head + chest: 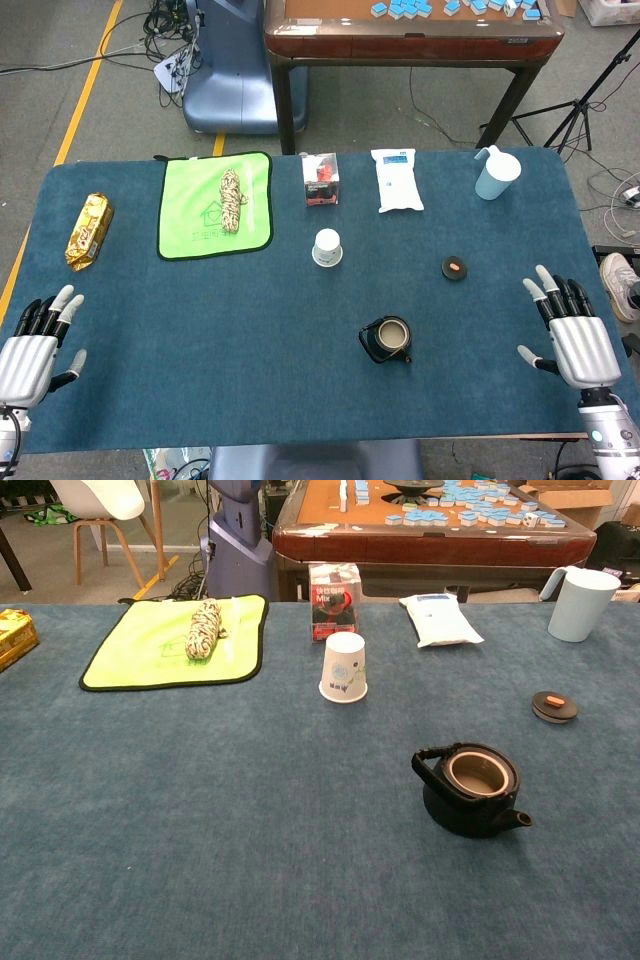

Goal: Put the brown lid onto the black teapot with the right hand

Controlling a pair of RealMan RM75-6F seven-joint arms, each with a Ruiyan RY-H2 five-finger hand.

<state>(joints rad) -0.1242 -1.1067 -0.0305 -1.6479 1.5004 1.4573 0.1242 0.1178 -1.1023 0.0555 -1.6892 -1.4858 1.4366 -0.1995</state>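
Note:
The black teapot (pixel 387 340) (pixel 470 788) stands uncovered near the table's front middle, its mouth showing a pale inside. The brown lid (pixel 455 268) (pixel 554 706), dark and round with an orange knob, lies flat on the blue cloth to the teapot's right and further back. My right hand (pixel 572 328) hovers at the front right, fingers spread and holding nothing, well right of the lid. At the front left my left hand (pixel 35 340) hovers open with nothing in it. Neither hand shows in the chest view.
An upturned paper cup (pixel 327 248) (pixel 344 667) stands behind the teapot. Further back are a small red-and-black box (pixel 321 180), a white wipes pack (pixel 397 180), a pale blue jug (pixel 497 173), a green mat (pixel 190 232) with a rope bundle (pixel 232 200), and a gold packet (pixel 89 231).

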